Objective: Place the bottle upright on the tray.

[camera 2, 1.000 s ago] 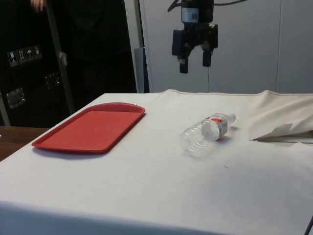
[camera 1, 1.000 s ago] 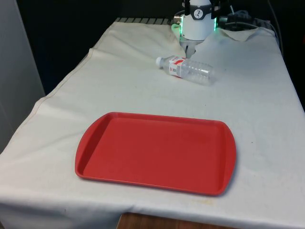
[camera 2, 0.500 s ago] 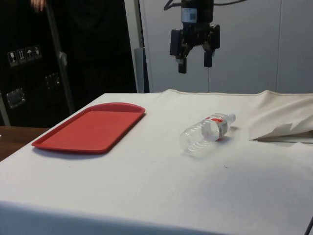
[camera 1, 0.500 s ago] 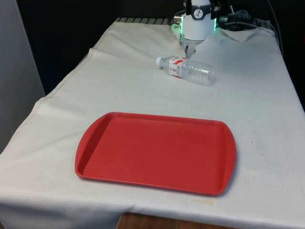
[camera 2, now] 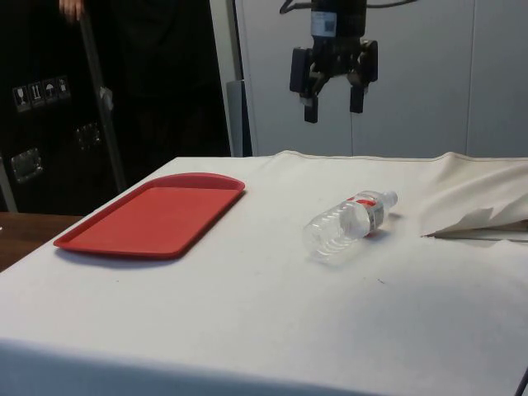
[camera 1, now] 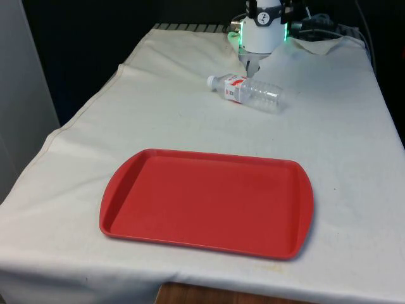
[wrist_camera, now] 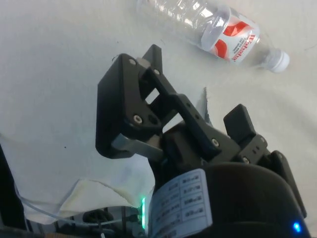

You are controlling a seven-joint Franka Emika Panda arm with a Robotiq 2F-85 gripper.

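Note:
A clear plastic bottle (camera 1: 247, 92) with a red label and white cap lies on its side on the white cloth, near the table's far end. In the side view the bottle (camera 2: 346, 223) rests well apart from the red tray (camera 2: 157, 213). The tray (camera 1: 209, 202) sits flat near the front edge with nothing on it. My gripper (camera 2: 333, 107) hangs open high above the cloth, a little towards the tray from the bottle, holding nothing. In the wrist view the bottle (wrist_camera: 213, 25) lies beyond the spread fingers of the gripper (wrist_camera: 197, 82).
A raised fold of cloth (camera 2: 478, 221) lies beyond the bottle's cap end. A person's hand (camera 2: 70, 8) shows by a dark pole behind the tray. Cables (camera 1: 316, 25) lie at the table's far end. Bare cloth separates bottle and tray.
The gripper has drifted slightly towards the side view's right while staying high and open. Bottle and tray have not moved.

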